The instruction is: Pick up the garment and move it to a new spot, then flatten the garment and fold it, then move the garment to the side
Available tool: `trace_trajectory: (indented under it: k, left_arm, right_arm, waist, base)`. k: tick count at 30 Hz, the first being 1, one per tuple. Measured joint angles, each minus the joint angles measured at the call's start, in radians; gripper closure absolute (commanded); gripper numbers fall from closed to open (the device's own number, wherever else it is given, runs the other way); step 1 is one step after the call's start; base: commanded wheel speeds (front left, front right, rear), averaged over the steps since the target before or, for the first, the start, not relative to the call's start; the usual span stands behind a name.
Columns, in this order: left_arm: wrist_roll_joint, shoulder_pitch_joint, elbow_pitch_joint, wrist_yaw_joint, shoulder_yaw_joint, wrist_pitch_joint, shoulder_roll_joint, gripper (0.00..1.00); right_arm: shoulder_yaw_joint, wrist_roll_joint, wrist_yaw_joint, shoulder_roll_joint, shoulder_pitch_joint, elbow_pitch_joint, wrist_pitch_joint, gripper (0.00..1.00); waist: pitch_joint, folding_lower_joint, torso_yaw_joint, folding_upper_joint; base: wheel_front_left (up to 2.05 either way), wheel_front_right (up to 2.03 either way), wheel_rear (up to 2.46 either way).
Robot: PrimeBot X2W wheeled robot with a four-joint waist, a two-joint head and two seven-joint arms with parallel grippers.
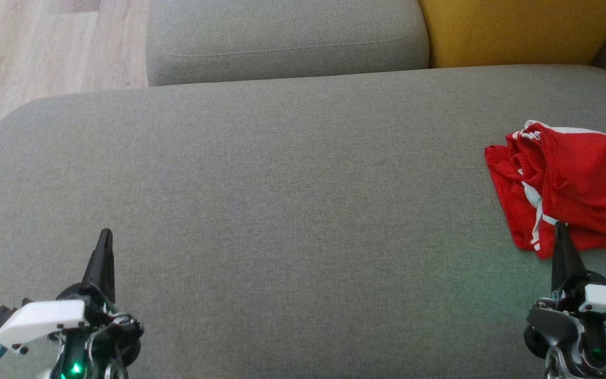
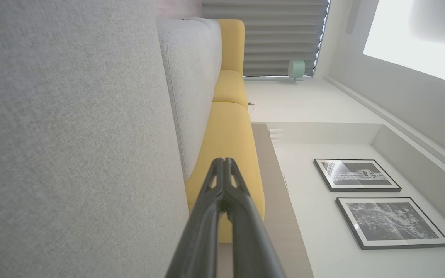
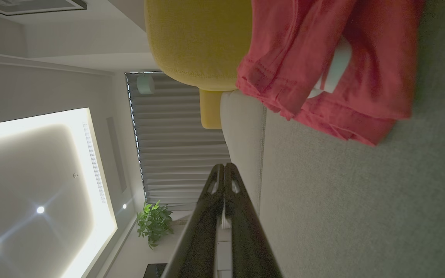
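The red garment (image 1: 571,184) with white trim lies folded in a compact bundle at the far right end of the grey seat cushion (image 1: 282,184), and it runs off the edge of the head view. Nothing is holding it.

The right gripper (image 1: 561,231) is right at the garment's near edge. From the head camera its tip overlaps the lower hem, but I can't tell from that angle whether it's actually touching. The right wrist view helps here: the two dark fingers are pressed together with nothing between them, and the garment lies up ahead and off to one side of the tip. That view also gives a close look at a stitched hem and a bit of white band.

The left gripper (image 1: 105,237) is way over at the other end of the cushion, well apart from the garment. Its jaws are closed too, and in the left wrist view the fingers meet at the tip and are empty.

The head view also takes in a grey back cushion (image 1: 287,42), a yellow cushion (image 1: 518,31) behind the garment and pale wood floor (image 1: 45,47). The wrist cams add the room itself. The left one has two framed pictures (image 2: 357,175) on a white wall. The right one has a leafy plant (image 3: 153,223), slatted blinds (image 3: 180,146) and a glowing ceiling panel (image 3: 41,185).
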State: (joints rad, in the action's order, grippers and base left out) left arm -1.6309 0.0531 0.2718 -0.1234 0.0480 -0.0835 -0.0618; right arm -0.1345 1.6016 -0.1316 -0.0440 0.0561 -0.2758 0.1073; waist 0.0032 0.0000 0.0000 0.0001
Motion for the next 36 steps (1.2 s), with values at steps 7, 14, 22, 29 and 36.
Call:
trace_trajectory:
  k: [7, 14, 22, 29, 36]
  left_arm:
    - [0.0, 0.0, 0.0, 0.0, 0.001, -0.003, 0.002, 1.0]
    - [0.0, 0.0, 0.0, 0.0, 0.003, -0.005, 0.003, 1.0]
    - [0.0, 0.0, 0.001, 0.0, 0.007, -0.012, 0.004, 1.0]
    - [0.0, 0.0, 0.001, 0.0, 0.012, -0.012, 0.006, 1.0]
    - [0.002, 0.0, 0.001, 0.0, 0.016, -0.012, 0.007, 1.0]
  right_arm:
    - [0.0, 0.0, 0.0, 0.0, 0.0, 0.0, 0.0, 1.0]
    - [0.0, 0.0, 0.0, 0.0, 0.0, 0.0, 0.0, 1.0]
    - [0.0, 0.0, 0.0, 0.0, 0.0, 0.0, 0.0, 1.0]
    - [0.0, 0.0, 0.0, 0.0, 0.0, 0.0, 0.0, 1.0]
    - [0.0, 0.0, 0.0, 0.0, 0.0, 0.0, 0.0, 1.0]
  waist:
    - [0.0, 0.0, 0.0, 0.0]
    - [0.0, 0.0, 0.0, 0.0]
    - [0.0, 0.0, 0.0, 0.0]
    - [0.0, 0.0, 0.0, 0.0]
    - [0.0, 0.0, 0.0, 0.0]
  base:
    - [0.0, 0.0, 0.0]
    - [0.0, 0.0, 0.0]
    - [0.0, 0.0, 0.0]
    - [0.0, 0.0, 0.0]
    - [0.0, 0.0, 0.0]
